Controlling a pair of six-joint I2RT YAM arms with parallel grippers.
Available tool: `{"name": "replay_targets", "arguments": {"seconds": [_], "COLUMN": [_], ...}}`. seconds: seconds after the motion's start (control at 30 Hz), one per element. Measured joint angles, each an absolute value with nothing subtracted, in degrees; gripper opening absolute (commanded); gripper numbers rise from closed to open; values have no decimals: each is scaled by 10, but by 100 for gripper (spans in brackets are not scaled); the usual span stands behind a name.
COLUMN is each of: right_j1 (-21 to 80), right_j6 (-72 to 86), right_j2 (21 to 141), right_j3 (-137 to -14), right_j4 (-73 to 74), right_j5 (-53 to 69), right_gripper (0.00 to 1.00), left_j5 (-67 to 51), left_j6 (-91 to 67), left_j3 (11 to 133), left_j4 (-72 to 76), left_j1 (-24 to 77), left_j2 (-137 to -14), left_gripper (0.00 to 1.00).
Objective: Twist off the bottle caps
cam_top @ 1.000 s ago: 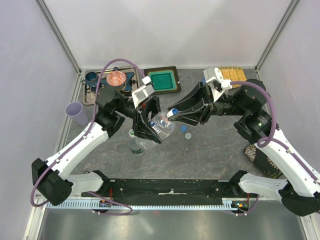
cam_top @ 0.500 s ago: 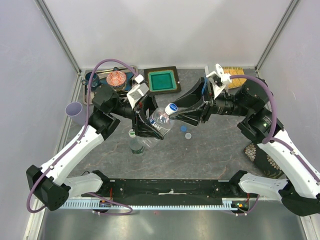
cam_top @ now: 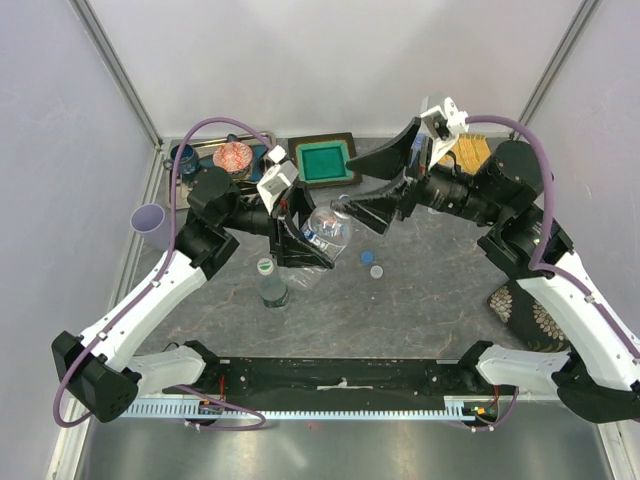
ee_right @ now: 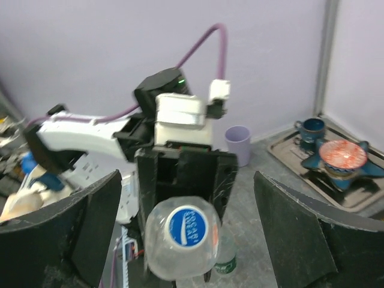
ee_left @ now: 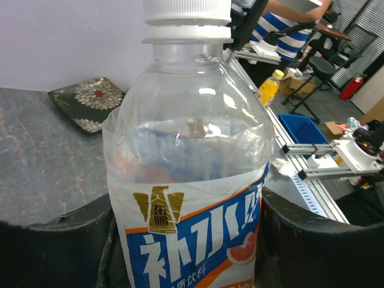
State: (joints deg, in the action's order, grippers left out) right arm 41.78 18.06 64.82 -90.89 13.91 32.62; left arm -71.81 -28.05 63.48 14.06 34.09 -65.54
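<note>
My left gripper (cam_top: 300, 240) is shut on a clear bottle (cam_top: 326, 232) with a white, blue and orange label (ee_left: 192, 234), held off the table and tilted towards the right arm. Its blue-and-white cap (ee_right: 187, 227) sits on the neck, seen end-on in the right wrist view. My right gripper (cam_top: 357, 196) stands open just beyond the cap, its fingers (ee_right: 306, 234) spread wide and touching nothing. A second bottle (cam_top: 272, 288) with a green label and green-and-white cap stands below the held one. A loose blue cap (cam_top: 367, 256) and a loose pale cap (cam_top: 377, 271) lie on the table.
A lilac cup (cam_top: 152, 222) stands at the left edge. At the back are a metal tray (cam_top: 180, 190) with a red-patterned bowl (cam_top: 232, 157), and a green tray (cam_top: 325, 162). A patterned dish (cam_top: 525, 310) lies at the right.
My right gripper has opened off the blue-and-white cap and drawn up and towards the back of the table. The cap stays on the bottle, which the left gripper still holds.
</note>
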Motion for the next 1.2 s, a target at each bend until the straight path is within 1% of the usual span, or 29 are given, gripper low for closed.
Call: {"name": "replay_targets", "arguments": {"seconds": [0.13, 0.27, 0.47, 0.63, 0.83, 1.0, 1.2], "right_j1": [418, 418, 418, 418, 418, 418, 420], "right_j6": [200, 227, 276, 301, 317, 320, 322], "right_j2": [668, 678, 704, 711, 711, 716, 725], "right_j3": [-935, -943, -983, -991, -990, -990, -975], "right_j4": [161, 189, 246, 281, 305, 309, 309], "right_j5": [243, 156, 60, 8, -29, -32, -31], "right_gripper": [98, 98, 97, 95, 94, 90, 84], "left_j5": [-683, -614, -403, -176, 8, 82, 119], "left_j6": [-255, -213, -99, -18, 27, 43, 51], "left_j3": [639, 639, 637, 633, 633, 633, 633], "left_j4": [112, 76, 15, -2, -4, -4, -3], "left_j1": [341, 349, 430, 513, 554, 565, 569], "left_j2": [-655, -650, -636, -633, -644, -656, -658], "left_gripper": [49, 50, 50, 49, 49, 50, 50]}}
